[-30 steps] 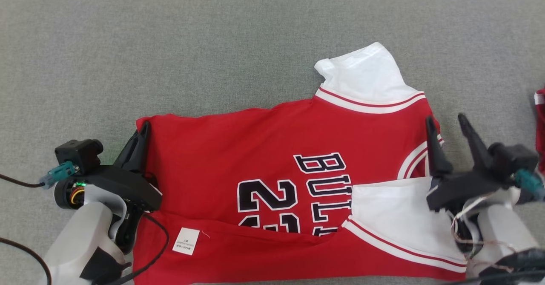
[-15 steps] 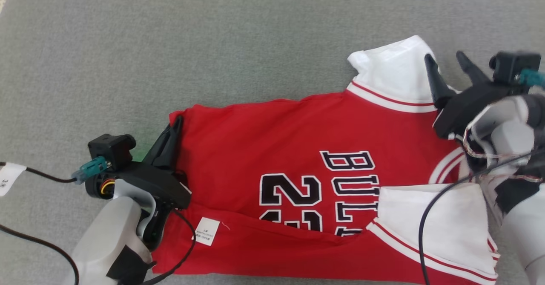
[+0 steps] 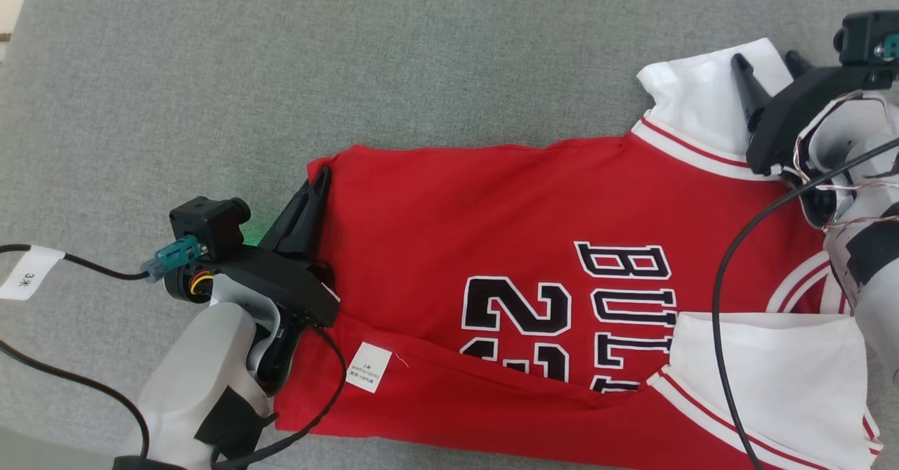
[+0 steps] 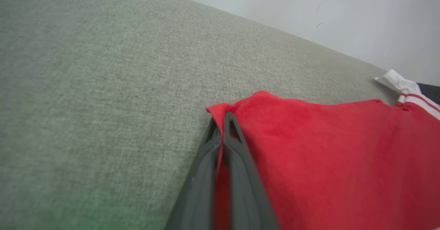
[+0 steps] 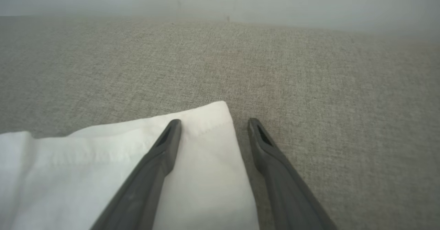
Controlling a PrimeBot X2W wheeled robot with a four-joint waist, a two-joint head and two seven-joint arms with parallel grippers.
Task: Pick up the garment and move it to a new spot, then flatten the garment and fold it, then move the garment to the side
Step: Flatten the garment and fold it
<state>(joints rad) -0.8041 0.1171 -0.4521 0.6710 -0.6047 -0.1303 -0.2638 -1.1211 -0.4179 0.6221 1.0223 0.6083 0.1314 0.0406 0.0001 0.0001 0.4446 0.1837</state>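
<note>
Head view shows one red garment (image 3: 491, 231) lying flat on the grey upholstery (image 3: 351, 69), black-and-white lettering up, with two white sleeves and one white label (image 3: 369, 367) near its lower hem; two grippers are at it, one at each end; the left gripper (image 3: 322, 175) has its jaws pressed together on the garment's corner, and the left wrist view confirms this, with the left gripper (image 4: 223, 118) pinching a strip of the red garment (image 4: 326, 137) between its two fingers, the rest of the cloth spreading away to the right of the jaws and bare upholstery to their left; the right gripper (image 3: 765, 59) has its jaws spread wide with nothing in their grip; the far sleeve (image 3: 702, 98) lies under and to the left of those jaws, while the near sleeve (image 3: 765, 364), folded onto the red body, lies well behind them; in the right wrist view the right gripper (image 5: 213, 121) straddles the edge of the far sleeve (image 5: 68, 175), its left finger over white cloth, its right finger over grey upholstery just beyond the sleeve's edge, the sleeve's corner between the two; one paper tag (image 3: 28, 277) hangs on a black cable behind the left gripper
</note>
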